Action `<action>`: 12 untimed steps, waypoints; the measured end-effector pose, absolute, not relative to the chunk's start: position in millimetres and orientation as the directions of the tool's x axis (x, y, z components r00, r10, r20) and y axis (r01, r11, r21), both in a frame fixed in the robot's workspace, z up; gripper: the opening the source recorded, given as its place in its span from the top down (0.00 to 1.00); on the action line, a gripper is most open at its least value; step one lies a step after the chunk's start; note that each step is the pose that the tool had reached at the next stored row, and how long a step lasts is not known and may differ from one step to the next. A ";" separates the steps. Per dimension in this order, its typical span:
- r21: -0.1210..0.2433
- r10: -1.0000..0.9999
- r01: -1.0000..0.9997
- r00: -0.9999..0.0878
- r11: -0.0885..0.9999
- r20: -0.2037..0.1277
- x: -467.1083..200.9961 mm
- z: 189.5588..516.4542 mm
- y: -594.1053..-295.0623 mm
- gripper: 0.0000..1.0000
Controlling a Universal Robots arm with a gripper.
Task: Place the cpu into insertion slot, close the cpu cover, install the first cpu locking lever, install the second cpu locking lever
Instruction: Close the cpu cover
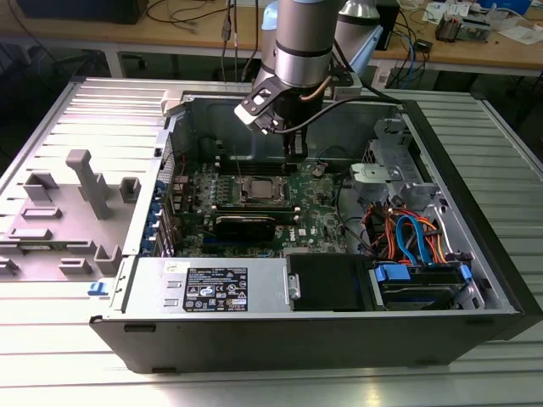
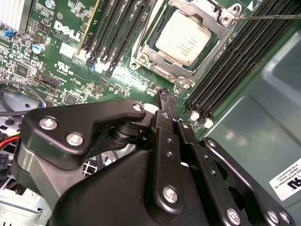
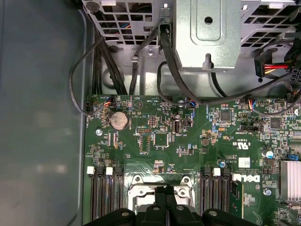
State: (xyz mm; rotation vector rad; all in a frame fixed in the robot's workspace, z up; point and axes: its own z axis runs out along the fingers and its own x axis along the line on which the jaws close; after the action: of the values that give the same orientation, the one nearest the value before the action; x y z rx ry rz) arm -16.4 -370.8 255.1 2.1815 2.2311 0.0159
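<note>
Cpu sits flat in the insertion slot on the green motherboard, lying just ahead of the gripper, whose fingers are clenched together on nothing, tips poised beside the slot's near rim.

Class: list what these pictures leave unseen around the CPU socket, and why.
First wrist view: most of the square silver-rimmed insertion slot, behind the black gripper and cut by the edge.
Second wrist view: the thin wire lever's far end, cut off.
Exterior view: the silvery frame cpu cover's latching, too small.
</note>
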 end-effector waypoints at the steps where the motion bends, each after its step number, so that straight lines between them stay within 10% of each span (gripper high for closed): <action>1: 0.022 1.000 1.000 -0.022 0.023 -0.008 -16.5 255.0 -370.8 0.89; 12: 0.022 1.000 1.000 -0.022 0.022 -0.008 -26.7 251.9 -372.1 0.89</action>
State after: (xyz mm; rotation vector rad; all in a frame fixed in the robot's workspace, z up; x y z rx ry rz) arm -26.7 -372.1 251.9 2.1816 2.2311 0.0160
